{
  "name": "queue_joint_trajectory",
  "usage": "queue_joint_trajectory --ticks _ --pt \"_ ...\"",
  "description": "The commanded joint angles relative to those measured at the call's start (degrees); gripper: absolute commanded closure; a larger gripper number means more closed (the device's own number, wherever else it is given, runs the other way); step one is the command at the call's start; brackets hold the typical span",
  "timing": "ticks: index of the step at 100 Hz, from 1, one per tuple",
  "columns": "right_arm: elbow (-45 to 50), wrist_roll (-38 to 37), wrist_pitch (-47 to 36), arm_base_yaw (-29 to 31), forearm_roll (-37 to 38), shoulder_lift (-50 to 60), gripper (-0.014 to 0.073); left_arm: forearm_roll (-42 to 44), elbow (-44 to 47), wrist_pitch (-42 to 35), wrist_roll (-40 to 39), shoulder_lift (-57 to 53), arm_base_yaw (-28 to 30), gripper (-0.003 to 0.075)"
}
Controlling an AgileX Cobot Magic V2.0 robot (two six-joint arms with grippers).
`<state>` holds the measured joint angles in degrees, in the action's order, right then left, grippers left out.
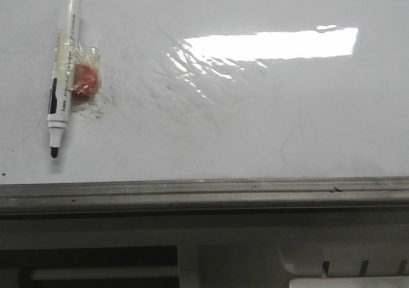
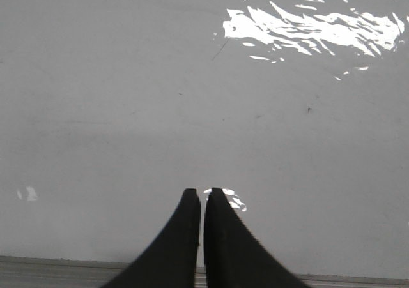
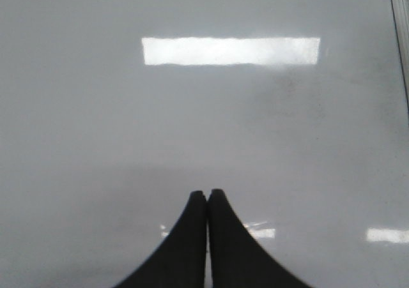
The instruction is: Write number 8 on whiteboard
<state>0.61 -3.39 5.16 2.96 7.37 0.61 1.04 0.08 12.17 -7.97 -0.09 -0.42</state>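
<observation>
The left gripper (image 2: 202, 191) has its two black fingers pressed together with nothing between them, poised over bare board near the grey rail at the bottom of its wrist view. The right gripper (image 3: 208, 191) is likewise closed and empty, over plain glossy white surface with a lamp reflection ahead of it. Neither arm appears in the front view.

Farther out, the whiteboard (image 1: 255, 128) fills most of the front view, its wrinkled reflective patch just above centre and its metal edge rail (image 1: 204, 189) running across the lower part. No number 8 is on it: only faint grey smudges (nothing that reads as a drawn line).

The marker pen (image 1: 62, 71) lies at the upper left, uncapped tip pointing toward the rail, a red ball (image 1: 84, 80) taped against its barrel.

The step in hand is probably fetching the marker. The left arm seems the nearer; it should spread its fingers first, come down across the barrel, and clamp firmly so the tip stays steady for both loops.
</observation>
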Motion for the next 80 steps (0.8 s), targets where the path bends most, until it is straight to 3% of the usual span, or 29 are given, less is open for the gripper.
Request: queue_joint_trajectory --ticks 1,46,80 --pt "0.7 0.4 -4.4 0.2 0.7 1.2 0.0657 0.1 1.7 -5.3 0.1 -1.7 0.0 0.0741" --pt "0.7 0.4 -3.1 0.2 0.6 1.2 0.0657 0.0 1.6 -7.3 0.1 -1.7 0.0 0.0741" --pt "-4.1 0.3 3.4 0.2 -10.0 -3.4 0.0657 -0.5 -7.9 -5.1 0.1 5.5 -0.1 0.0741"
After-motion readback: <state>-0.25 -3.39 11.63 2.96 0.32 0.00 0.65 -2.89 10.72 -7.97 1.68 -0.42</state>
